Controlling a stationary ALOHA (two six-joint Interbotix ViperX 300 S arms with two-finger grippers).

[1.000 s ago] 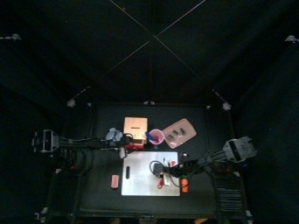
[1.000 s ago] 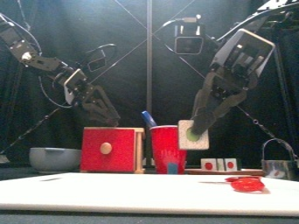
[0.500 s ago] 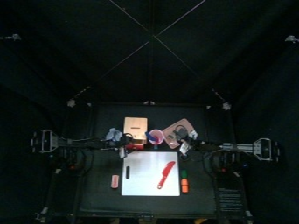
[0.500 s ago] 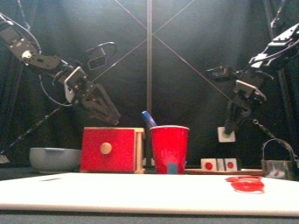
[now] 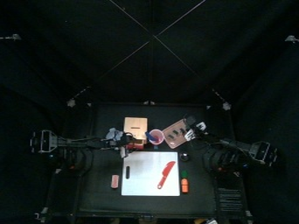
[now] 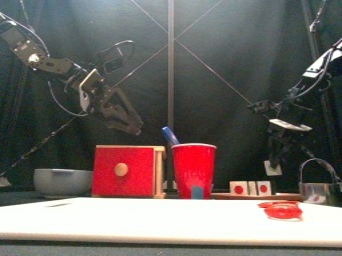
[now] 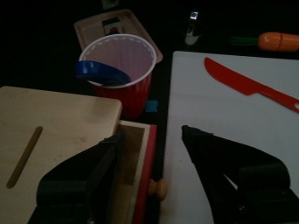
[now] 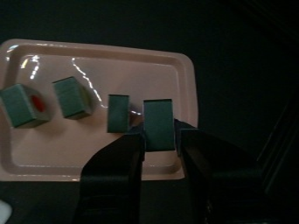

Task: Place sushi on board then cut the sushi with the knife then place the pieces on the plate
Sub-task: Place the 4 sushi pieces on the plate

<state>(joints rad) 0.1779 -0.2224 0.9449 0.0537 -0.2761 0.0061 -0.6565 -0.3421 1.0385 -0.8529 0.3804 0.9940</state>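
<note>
Three dark green sushi pieces lie in a row on the pink tray. My right gripper is shut on a fourth sushi piece at the end of that row, low over the tray. In the front view the right gripper hangs at the far right above the pieces. The red knife lies on the white board. My left gripper hovers open, holding nothing, over the wooden box beside the board's edge.
A red cup with a blue knife stands beside the wooden box. At the far left sits a blue-grey bowl, at the far right a metal cutter. An orange toy lies right of the board.
My right gripper carried a sushi piece from above the board back to the pink tray and still holds it in the air there. The left gripper rose slightly.
</note>
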